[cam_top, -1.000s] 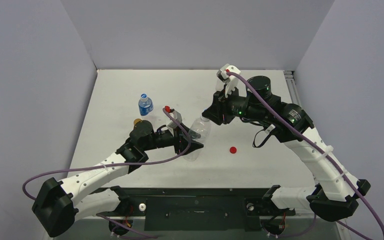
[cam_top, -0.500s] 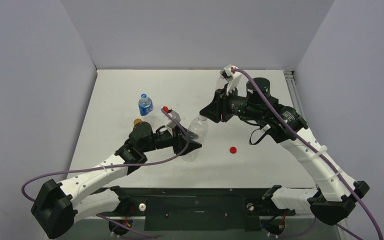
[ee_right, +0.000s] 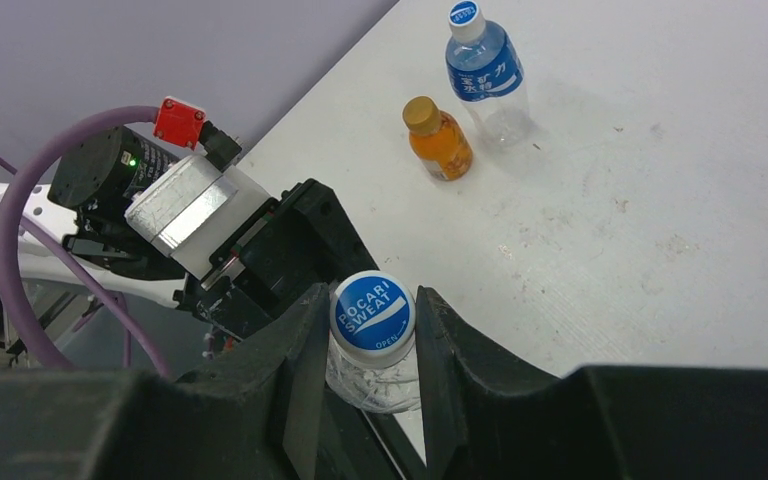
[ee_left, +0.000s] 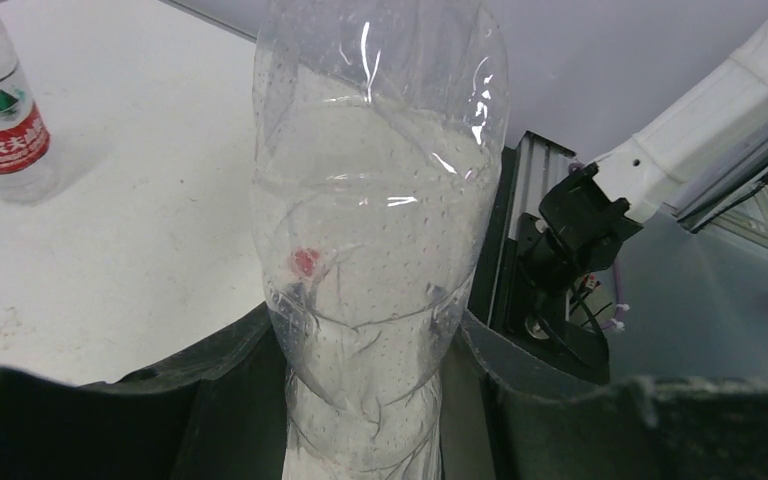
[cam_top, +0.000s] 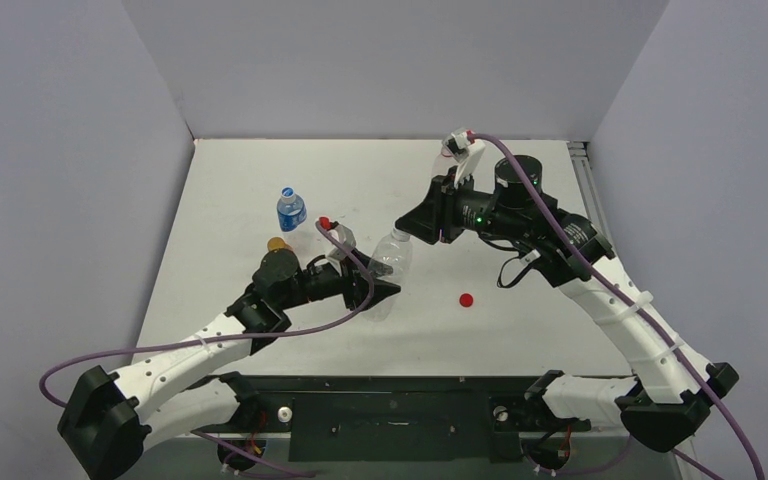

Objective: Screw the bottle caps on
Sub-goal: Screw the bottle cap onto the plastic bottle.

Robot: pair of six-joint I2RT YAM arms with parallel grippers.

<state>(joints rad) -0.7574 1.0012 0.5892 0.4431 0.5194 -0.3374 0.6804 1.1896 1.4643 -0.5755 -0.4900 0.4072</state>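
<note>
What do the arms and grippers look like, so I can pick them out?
The left arm and right arm have white links with black joints. The left gripper and right gripper are black and wedge-shaped. A purple cable runs along each arm to a pale wrist camera block with a red plug. A green light shows near each wrist.

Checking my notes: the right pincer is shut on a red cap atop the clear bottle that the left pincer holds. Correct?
No: the cap is blue and white, not red; the right wrist view shows it. The right pincer grips it atop the clear bottle held by the left pincer.
</note>
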